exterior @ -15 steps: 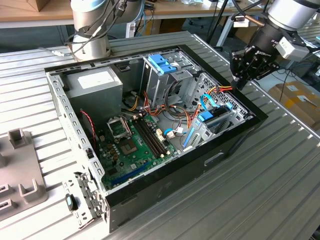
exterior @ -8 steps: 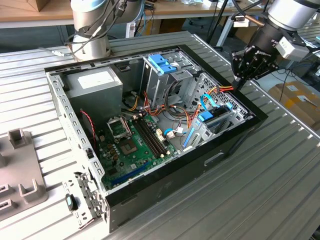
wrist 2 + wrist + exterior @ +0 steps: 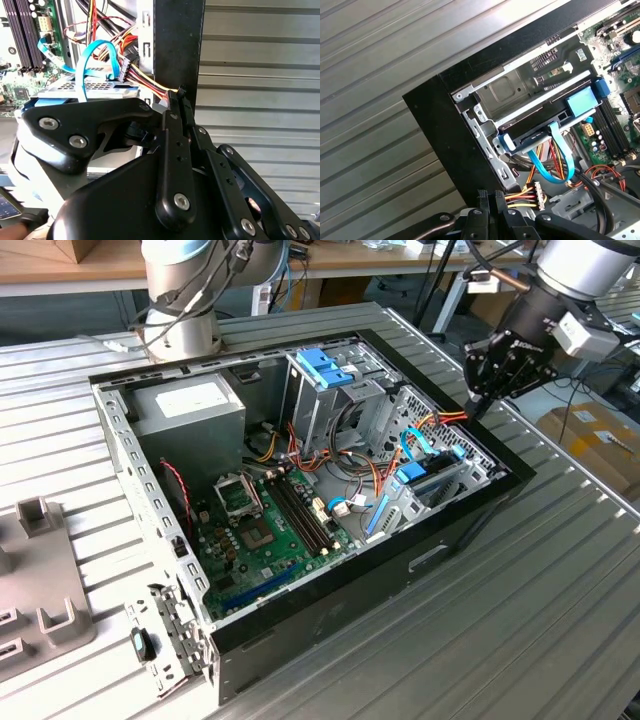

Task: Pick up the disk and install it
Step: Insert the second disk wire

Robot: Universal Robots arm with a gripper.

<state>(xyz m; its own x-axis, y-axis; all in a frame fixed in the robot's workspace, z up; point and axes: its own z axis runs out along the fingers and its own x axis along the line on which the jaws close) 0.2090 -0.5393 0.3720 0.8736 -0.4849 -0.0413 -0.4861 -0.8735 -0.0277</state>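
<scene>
Gripper (image 3: 478, 405) above the case's (image 3: 470, 510) black edge, jaws closed on the red and yellow wires, disk (image 3: 545, 131) seated inside.

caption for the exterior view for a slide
Gripper poised over the open computer case's corner, near the disk.

The exterior view is looking down obliquely on the whole computer case (image 3: 300, 500) from farther off; both wrist views are looking closely at its corner, sharing the blue cable (image 3: 95, 55).
</scene>
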